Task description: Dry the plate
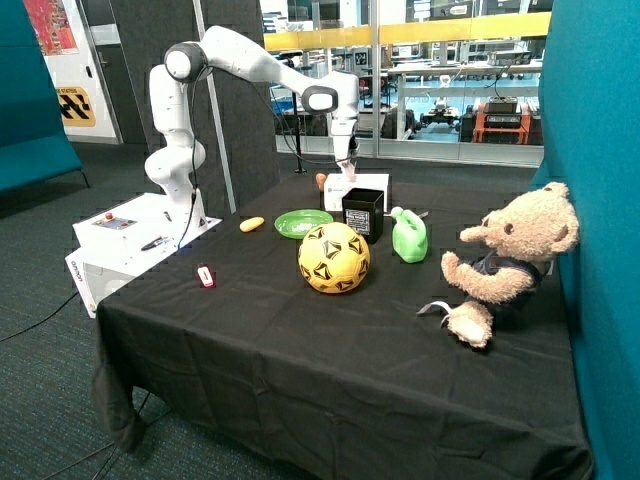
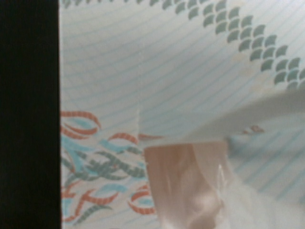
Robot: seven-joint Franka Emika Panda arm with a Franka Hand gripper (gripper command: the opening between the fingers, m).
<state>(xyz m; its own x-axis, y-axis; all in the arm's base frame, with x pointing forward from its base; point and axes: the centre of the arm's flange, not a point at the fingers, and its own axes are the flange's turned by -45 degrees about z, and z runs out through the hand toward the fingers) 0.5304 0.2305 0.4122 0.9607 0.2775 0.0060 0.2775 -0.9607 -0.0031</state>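
Note:
The light-green plate (image 1: 303,222) lies flat on the black tablecloth, behind the yellow football (image 1: 334,257) and beside a black open box (image 1: 363,213). My gripper (image 1: 346,166) hangs just above a white tissue box (image 1: 362,185) at the back of the table, beyond the plate. The wrist view is filled by the box's patterned top (image 2: 190,71), with a pale tissue (image 2: 209,195) standing out of its slot close under the camera. The gripper itself does not show in the wrist view.
A green jug-shaped bottle (image 1: 409,237) stands next to the black box. A teddy bear (image 1: 510,262) sits at the right side of the table. A yellow banana-like object (image 1: 252,224) and a small red and white item (image 1: 205,276) lie near the robot's base.

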